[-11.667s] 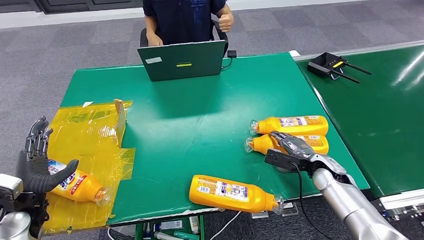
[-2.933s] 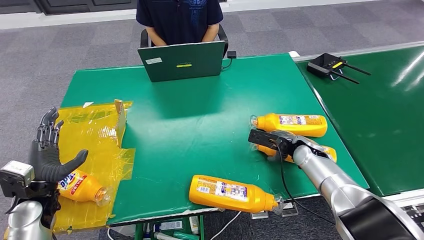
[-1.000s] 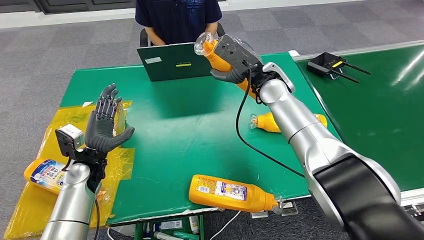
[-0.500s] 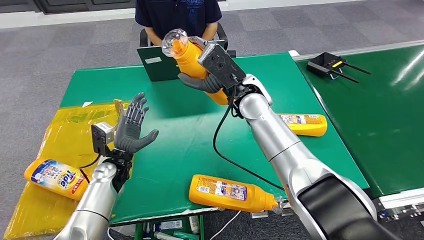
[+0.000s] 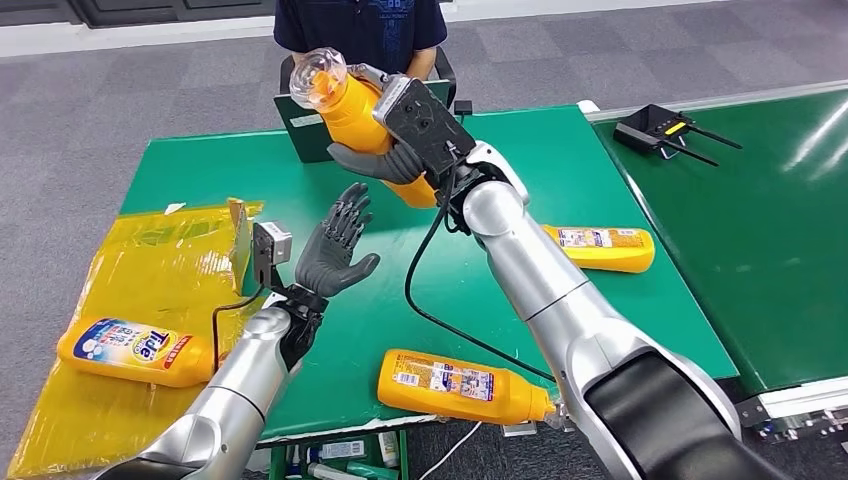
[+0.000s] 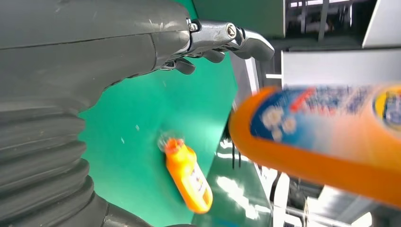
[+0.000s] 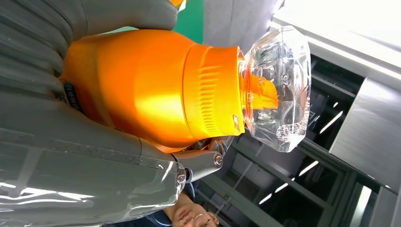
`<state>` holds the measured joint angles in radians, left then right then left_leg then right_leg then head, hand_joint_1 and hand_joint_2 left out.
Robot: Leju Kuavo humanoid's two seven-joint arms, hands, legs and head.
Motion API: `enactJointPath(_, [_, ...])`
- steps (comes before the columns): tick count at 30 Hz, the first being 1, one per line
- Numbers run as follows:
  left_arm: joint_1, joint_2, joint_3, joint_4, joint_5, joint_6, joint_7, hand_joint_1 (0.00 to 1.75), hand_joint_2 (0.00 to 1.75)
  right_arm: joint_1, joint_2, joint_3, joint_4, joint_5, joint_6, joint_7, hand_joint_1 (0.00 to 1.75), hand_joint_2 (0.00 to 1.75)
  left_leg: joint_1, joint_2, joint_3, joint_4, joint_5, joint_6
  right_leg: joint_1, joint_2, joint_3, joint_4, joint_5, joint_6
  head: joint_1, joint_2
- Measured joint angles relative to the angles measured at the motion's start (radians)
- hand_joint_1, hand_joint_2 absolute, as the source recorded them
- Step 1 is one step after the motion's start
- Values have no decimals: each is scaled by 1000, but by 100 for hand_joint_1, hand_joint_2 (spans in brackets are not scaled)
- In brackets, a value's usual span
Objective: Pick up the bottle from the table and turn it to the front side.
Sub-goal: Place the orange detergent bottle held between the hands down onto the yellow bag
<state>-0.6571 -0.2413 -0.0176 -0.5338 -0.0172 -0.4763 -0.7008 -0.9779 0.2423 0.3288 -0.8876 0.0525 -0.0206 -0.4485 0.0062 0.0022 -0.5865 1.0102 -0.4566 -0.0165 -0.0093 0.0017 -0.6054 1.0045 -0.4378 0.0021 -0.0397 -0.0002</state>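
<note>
From the head view, you see your right hand (image 5: 395, 150) gripping the orange bottle (image 5: 352, 110) high above the green table (image 5: 400, 240), its clear cap (image 5: 317, 73) pointing up and toward the person (image 5: 360, 30) behind the laptop (image 5: 300, 125). You hold it up there, I think, so it can be turned until its front shows. Your left hand (image 5: 335, 245) is raised just under the bottle with its fingers spread and nothing in it, likely ready to help. Half a second ago that hand was farther left, and the bottle was a bit more to the right. Three other bottles lie flat: one (image 5: 465, 385) near the front edge, one (image 5: 598, 247) on the right, one (image 5: 135, 350) on the yellow plastic sheet (image 5: 170, 260).

From the left wrist view, your left hand (image 6: 94, 61) shows loose fingers, and the held bottle (image 6: 321, 137) is a blurry orange shape close by. Another bottle (image 6: 188, 176) lies on the table.

From the right wrist view, your right hand (image 7: 71, 118) wraps tight around the bottle (image 7: 151, 90), just below its clear cap (image 7: 276, 90).
</note>
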Motion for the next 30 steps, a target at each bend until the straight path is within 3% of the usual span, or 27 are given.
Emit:
enactJointPath(15, [-51, -56, -16, 52, 49, -51, -1, 0, 175, 0, 0, -12, 0, -15, 12, -12, 175, 175, 0, 0, 0, 0, 0, 0, 0, 0, 0, 0, 0, 0, 0, 0])
enactJointPath(22, [-59, -90, -17, 50, 123, -83, 0, 0, 175, 19, -3, -72, -4, -50, 20, -39, 175, 175, 0, 0, 0, 0, 0, 0, -1, 0, 0, 0, 0, 0, 0, 0])
enactJointPath(30, [-53, -114, -25, -15, 174, -51, 1, 0, 175, 67, -4, -140, -29, -68, 35, -45, 175, 175, 0, 0, 0, 0, 0, 0, 0, 0, 0, 0, 0, 0, 0, 0])
